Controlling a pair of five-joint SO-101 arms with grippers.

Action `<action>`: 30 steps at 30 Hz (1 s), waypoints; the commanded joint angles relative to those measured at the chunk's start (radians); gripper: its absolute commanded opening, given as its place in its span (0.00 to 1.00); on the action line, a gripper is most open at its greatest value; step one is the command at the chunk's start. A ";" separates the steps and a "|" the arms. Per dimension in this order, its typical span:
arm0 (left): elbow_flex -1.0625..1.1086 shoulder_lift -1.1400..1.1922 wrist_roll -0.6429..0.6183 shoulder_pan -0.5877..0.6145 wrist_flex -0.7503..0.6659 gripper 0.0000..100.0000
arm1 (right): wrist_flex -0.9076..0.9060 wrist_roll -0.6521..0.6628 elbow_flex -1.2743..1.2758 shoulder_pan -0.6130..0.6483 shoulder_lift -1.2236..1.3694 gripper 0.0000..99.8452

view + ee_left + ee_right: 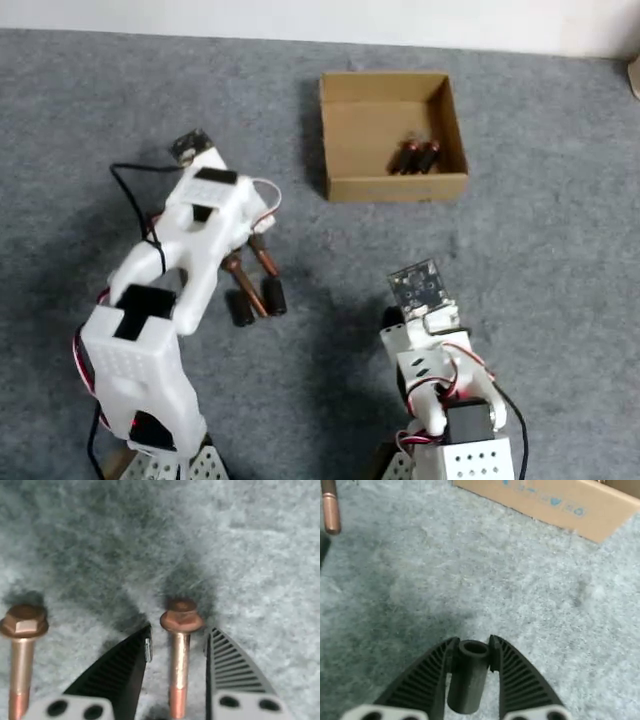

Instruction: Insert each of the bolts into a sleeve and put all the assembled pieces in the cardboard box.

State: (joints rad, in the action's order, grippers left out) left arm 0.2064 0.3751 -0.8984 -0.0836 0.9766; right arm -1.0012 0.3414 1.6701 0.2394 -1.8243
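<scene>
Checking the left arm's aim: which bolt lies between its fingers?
The bolt lying inside the open left gripper; the other bolt lies alongside, outside the jaws.

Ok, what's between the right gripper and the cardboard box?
Only bare grey carpet lies between the right gripper, shut on a sleeve, and the cardboard box, per the right wrist view.

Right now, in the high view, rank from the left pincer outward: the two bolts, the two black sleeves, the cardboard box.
1. Bolts: at the left pincer, one between its open jaws.
2. Black sleeves: just past the bolts, toward the arm bases; the two are too close to call.
3. Cardboard box: farthest, away from the arms, to the right.
</scene>
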 commanded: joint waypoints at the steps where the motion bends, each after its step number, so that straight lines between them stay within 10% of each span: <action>1: -0.059 0.018 -0.006 -0.012 0.037 0.12 | 0.028 -0.009 0.021 0.005 -0.008 0.00; 14: -0.025 -0.110 0.261 -0.137 0.043 0.00 | 0.022 -0.017 0.013 0.008 -0.010 0.00; 30: 0.166 -1.254 0.537 -0.309 0.249 0.00 | -0.035 -0.172 -0.302 0.197 -0.010 0.00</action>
State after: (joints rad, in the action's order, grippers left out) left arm 0.2708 -0.6038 -0.4043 -0.3353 1.2283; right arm -1.0211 0.1788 1.4523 0.3606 -1.8243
